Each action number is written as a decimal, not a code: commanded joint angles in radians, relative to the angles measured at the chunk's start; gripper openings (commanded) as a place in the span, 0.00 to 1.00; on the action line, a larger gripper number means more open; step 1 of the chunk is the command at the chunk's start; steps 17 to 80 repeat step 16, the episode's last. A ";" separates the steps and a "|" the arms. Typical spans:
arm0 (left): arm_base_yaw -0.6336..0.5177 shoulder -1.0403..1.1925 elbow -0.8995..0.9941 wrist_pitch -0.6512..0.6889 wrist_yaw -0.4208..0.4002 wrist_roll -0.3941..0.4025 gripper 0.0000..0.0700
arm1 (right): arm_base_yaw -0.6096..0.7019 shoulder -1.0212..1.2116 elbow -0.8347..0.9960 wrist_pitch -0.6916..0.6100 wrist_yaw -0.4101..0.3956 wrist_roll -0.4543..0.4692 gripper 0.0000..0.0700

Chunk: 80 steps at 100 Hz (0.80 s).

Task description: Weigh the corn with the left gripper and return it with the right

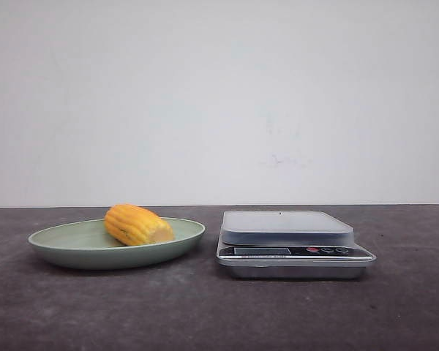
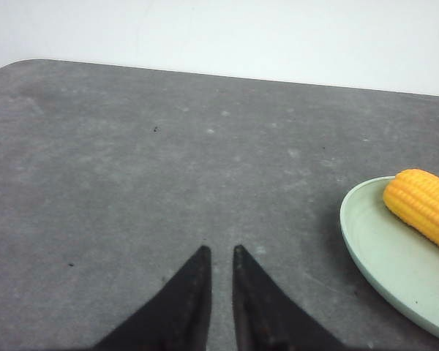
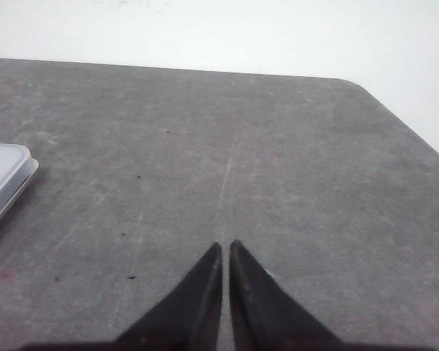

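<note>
The corn (image 1: 137,224) lies on its side in the green plate (image 1: 73,245), left of the scale (image 1: 293,245) on the tabletop (image 1: 205,307); left end effector (image 2: 219,254) and right end effector (image 3: 225,247) both hover nearly closed, empty.

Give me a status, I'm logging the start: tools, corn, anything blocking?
Left tool and right tool shut, empty, over bare table. Corn lying in green plate, scale unloaded beside it. Nothing blocking.

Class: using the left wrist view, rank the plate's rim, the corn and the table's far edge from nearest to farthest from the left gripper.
From the left gripper:
1. Plate rim, nearest, on the table beside it.
2. Corn, lying in the plate.
3. Table's far edge, at the wall.
</note>
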 commanded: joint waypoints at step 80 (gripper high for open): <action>0.001 -0.002 -0.018 -0.005 0.002 0.016 0.00 | -0.001 -0.001 -0.004 0.011 0.003 -0.008 0.02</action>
